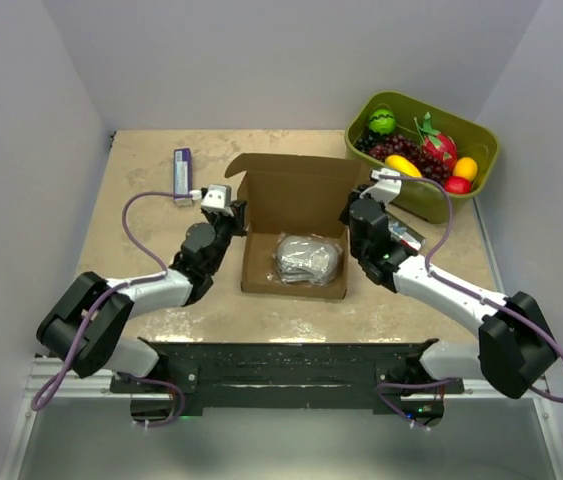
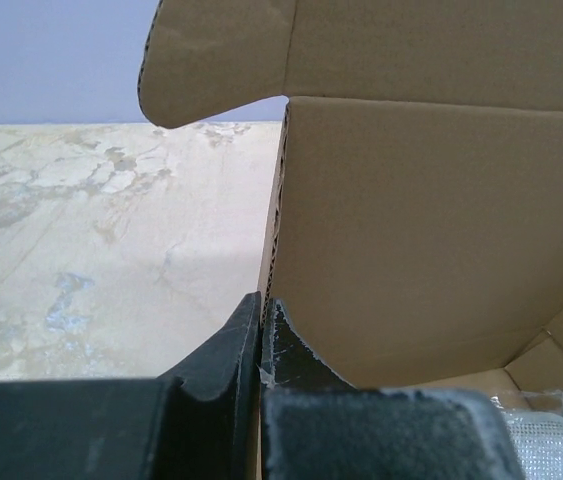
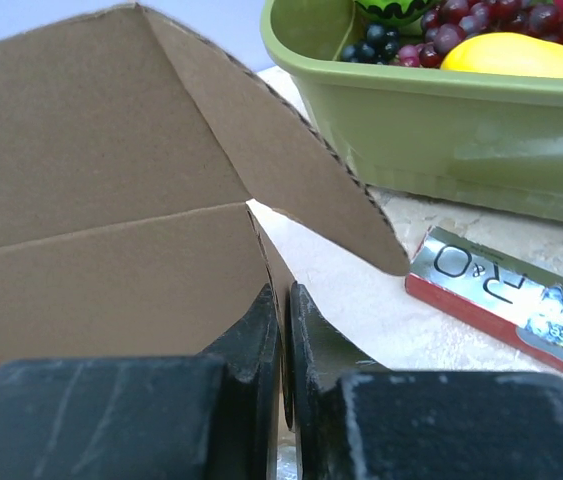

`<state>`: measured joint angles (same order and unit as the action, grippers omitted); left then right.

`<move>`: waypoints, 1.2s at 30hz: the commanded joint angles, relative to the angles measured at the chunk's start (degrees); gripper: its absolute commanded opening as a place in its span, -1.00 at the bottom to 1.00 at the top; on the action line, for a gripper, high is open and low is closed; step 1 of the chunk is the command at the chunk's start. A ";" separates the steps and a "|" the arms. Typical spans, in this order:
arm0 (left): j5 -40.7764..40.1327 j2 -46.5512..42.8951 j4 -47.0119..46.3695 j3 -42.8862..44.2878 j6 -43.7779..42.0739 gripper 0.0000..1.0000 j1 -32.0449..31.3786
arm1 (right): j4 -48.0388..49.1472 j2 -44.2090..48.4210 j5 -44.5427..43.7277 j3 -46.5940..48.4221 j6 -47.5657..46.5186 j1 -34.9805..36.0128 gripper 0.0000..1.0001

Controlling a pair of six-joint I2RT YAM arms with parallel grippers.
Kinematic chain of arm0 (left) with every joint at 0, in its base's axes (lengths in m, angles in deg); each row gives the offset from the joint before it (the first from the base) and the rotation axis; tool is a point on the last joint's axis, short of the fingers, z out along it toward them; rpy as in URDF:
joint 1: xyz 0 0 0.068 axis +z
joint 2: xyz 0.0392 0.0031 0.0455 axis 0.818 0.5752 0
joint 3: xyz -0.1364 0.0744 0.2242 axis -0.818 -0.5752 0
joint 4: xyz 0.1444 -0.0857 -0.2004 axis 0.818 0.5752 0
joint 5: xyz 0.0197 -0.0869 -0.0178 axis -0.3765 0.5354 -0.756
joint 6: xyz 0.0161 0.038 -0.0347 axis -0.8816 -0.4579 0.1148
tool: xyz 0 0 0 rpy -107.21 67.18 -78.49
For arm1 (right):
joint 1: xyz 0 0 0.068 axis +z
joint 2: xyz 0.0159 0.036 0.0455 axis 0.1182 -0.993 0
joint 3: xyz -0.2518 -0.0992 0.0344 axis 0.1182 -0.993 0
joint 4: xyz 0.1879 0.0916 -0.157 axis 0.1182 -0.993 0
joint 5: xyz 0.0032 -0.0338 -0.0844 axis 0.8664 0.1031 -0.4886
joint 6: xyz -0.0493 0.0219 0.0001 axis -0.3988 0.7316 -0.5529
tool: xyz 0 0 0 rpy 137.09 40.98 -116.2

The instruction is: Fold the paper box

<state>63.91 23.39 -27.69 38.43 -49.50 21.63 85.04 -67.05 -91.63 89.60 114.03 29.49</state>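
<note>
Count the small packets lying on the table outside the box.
2: a purple packet left of the box; a red-and-silver packet right of it, beside the green bin. Others may be hidden.

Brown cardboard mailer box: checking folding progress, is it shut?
Open: brown cardboard box has its lid upright; grey wrapped bundle shows inside.

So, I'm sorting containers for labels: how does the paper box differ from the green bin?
The paper box is brown cardboard with a raised lid flap; the green bin is olive plastic, lidless. The paper box holds one grey wrapped bundle; the green bin is heaped with fruit. The left end effector and right end effector pinch the paper box's sides; neither grips the green bin. Both are open rectangular containers.
</note>
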 commanded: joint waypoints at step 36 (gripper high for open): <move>-16.26 6.35 -3.50 -13.40 18.88 -1.00 -21.58 | -13.11 15.03 -4.49 -13.81 12.72 4.95 -0.72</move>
<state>44.26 26.02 -42.38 28.90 -34.81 3.79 80.73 -52.39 -98.97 77.89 121.73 32.98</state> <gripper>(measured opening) 0.027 0.133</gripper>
